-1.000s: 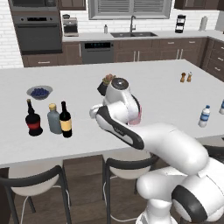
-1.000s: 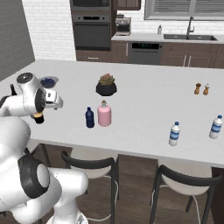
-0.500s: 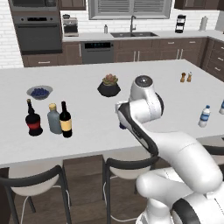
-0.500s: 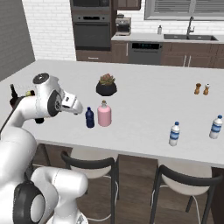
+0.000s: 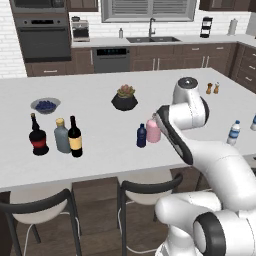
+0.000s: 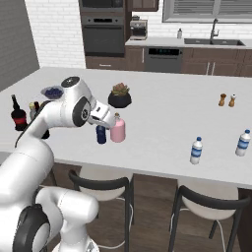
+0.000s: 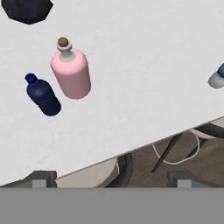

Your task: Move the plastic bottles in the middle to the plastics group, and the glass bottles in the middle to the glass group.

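The squat pink bottle [image 7: 72,72] with a tan stopper and the small dark-blue plastic bottle [image 7: 43,95] stand side by side, upright, in the middle of the counter. My gripper [image 7: 110,177] hovers open and empty above them, toward the counter's front edge. From the side, my hand is just in front of the pink bottle [image 5: 153,131] and the blue bottle [image 5: 142,136]. The tall wine bottle [image 5: 75,137] stands at the left beside the grey-blue bottle [image 5: 62,136] and the black red-labelled bottle [image 5: 37,136]. Two water bottles [image 6: 196,150] [image 6: 243,143] stand at the right.
A potted plant [image 5: 125,98] sits behind the middle bottles and a bowl of blueberries [image 5: 45,105] at the back left. Two small shakers [image 6: 223,100] stand at the far right. Dark stools [image 6: 101,184] are tucked under the counter's front edge [image 7: 131,146].
My arm has swung from the left end of the counter, near the glass group, to the right over the middle bottles. The jaws stayed open. No bottle has moved.
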